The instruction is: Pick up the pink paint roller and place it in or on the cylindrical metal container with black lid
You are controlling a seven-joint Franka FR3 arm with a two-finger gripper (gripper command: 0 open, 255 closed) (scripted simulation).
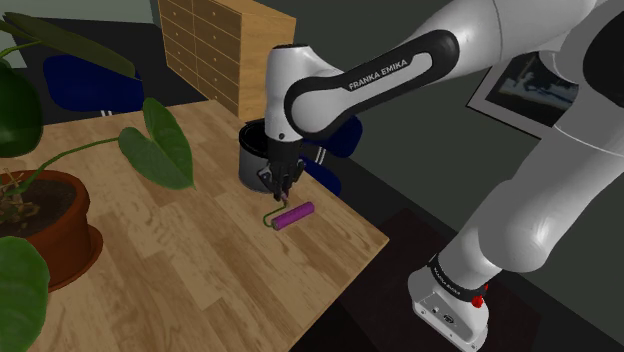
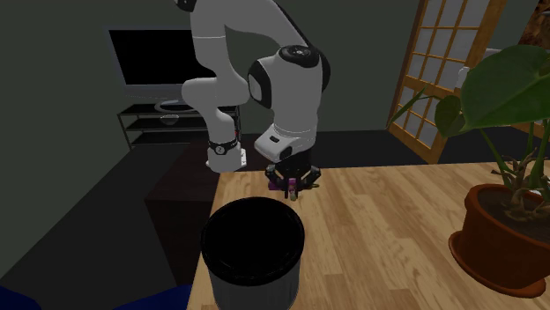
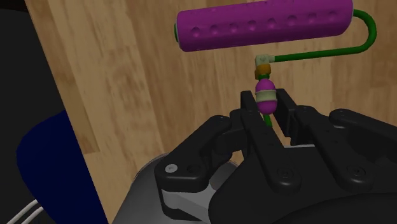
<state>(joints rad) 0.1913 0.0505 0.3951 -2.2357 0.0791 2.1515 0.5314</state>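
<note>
Clamping the handle of the purple paint roller (image 3: 264,25) near the bench (image 1: 200,290) edge, my pincer (image 3: 267,103) stands beside the container (image 2: 251,280); potted plant (image 1: 50,225) well apart.

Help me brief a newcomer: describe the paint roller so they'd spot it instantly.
On the wooden table, look along the edge nearest the robot's stand, beside the black-topped can. The roller lies there: a purple dimpled cylinder on a bent green wire, the only purple thing around.
</note>
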